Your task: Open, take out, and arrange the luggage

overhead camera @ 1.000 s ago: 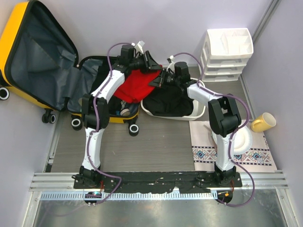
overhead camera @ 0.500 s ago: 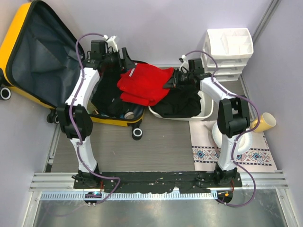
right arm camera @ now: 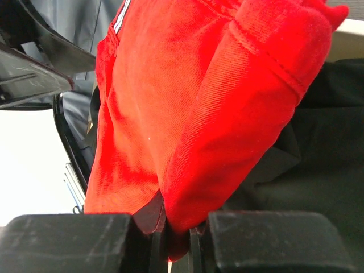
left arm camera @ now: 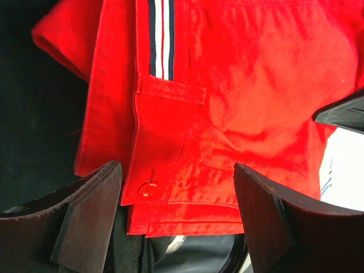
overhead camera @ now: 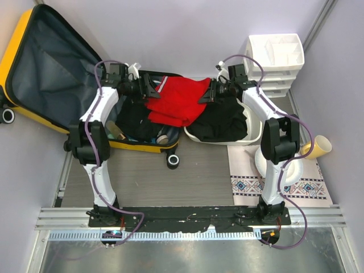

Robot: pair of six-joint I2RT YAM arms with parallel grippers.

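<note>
Luggage (overhead camera: 45, 62), a yellow hard-shell case, lies open at the far left of the desk (overhead camera: 199, 170). Its grey-lined lid leans up against the left wall, and its base lies flat with dark clothes inside. The left tool (overhead camera: 149, 88) hangs over the base with its 2 fingers (left arm camera: 85, 216) spread wide. They touch nothing and sit just beside the left edge of a red garment (overhead camera: 179, 99). In the left wrist view, that garment (left arm camera: 239, 85) shows a button and a striped band below the spread tool (left arm camera: 176, 210).

The garment drapes from the case across to a white basin (overhead camera: 254, 129) heaped with black clothes (overhead camera: 219, 122). At its right edge the right tool (overhead camera: 206, 94) pinches a fold of red cloth (right arm camera: 170, 114) between nearly closed fingers (right arm camera: 74, 242).

Further right, a white drawer organizer (overhead camera: 276, 57) stands at the far wall. Nearer, a patterned mat (overhead camera: 307, 187) carries a white bowl (overhead camera: 293, 168), with a yellow cup (overhead camera: 316, 147) standing upright just beside it.
</note>
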